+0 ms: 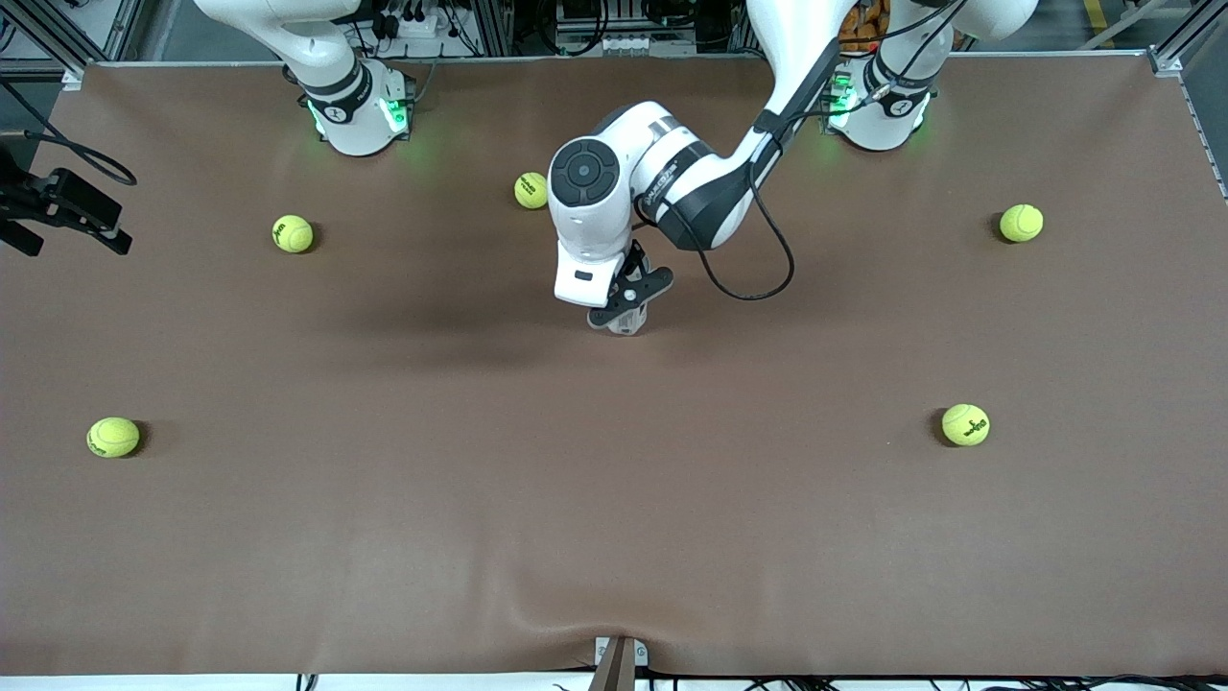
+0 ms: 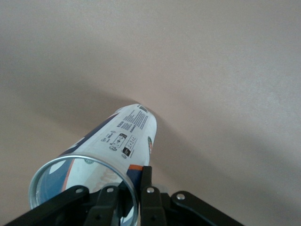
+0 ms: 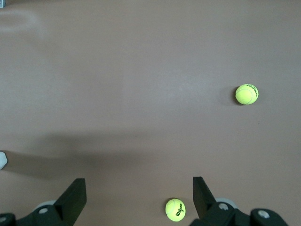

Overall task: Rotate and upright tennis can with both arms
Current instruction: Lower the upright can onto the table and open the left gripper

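tennis balls (image 1: 112, 437) lie scattered over the table | tennis can (image 2: 117, 141) mid-table, clamped at its rim by left gripper (image 1: 628, 305) | right gripper (image 3: 139, 197) waits, fingers spread, over the right arm's end

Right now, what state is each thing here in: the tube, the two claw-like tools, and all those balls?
tennis can: gripped at its open silvery rim, far end toward the table.
left tool: shut on the can's rim, over the table's middle.
right tool: open, empty, waiting above the right arm's end of the table.
tennis balls: five, loose, scattered, resting on the table.
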Tool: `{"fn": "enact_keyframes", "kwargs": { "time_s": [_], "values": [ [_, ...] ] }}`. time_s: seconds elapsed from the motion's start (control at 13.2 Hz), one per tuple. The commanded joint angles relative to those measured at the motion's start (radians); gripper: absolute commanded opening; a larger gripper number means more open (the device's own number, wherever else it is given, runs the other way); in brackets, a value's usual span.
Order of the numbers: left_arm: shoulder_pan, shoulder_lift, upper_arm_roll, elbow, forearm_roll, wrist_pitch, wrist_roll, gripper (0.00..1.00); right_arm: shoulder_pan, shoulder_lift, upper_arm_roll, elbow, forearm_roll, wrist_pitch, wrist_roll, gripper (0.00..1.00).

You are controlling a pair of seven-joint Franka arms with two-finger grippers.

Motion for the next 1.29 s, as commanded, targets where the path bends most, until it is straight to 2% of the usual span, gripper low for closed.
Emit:
{"fn": "enact_keyframes", "kwargs": {
  "time_s": [0.0,0.3,0.38,0.46,0.53,0.61,0.84,0.91,0.99,1.22],
  "values": [
    [-0.004,0.015,0.004,0.035,0.025,-0.024,0.004,0.00,0.000,-0.005,0.002,-0.007,0.012,0.006,0.010,1.00],
    [-0.003,0.015,0.004,0.035,0.025,-0.024,0.006,0.00,-0.001,-0.003,0.004,-0.007,0.012,0.012,0.010,1.00],
    [0.002,0.014,0.004,0.035,0.024,-0.024,0.007,0.36,0.000,-0.003,0.004,-0.007,0.012,0.008,0.010,1.00],
    [0.003,0.014,0.004,0.035,0.024,-0.024,0.007,0.49,-0.001,-0.003,0.004,-0.007,0.012,0.003,0.010,1.00],
    [0.003,0.014,0.004,0.035,0.024,-0.024,0.007,0.55,-0.001,-0.005,0.004,-0.005,0.012,0.003,0.007,1.00],
    [0.002,0.012,0.004,0.035,0.024,-0.024,0.004,0.73,0.000,-0.005,0.004,-0.005,0.012,0.003,0.007,1.00],
    [0.000,0.009,0.004,0.035,0.024,-0.024,-0.002,0.76,-0.001,-0.005,0.004,-0.005,0.014,0.002,0.003,1.00],
    [0.000,0.005,0.004,0.035,0.025,-0.024,-0.004,0.92,0.000,-0.005,0.004,-0.005,0.014,0.000,0.003,1.00],
    [0.000,-0.002,0.004,0.035,0.025,-0.024,-0.005,1.00,-0.001,-0.005,0.004,-0.005,0.014,0.000,0.003,1.00],
    [0.000,-0.049,0.001,0.035,0.019,-0.027,-0.002,1.00,0.000,-0.003,0.004,-0.006,0.014,0.000,0.002,1.00]
  ]
}}
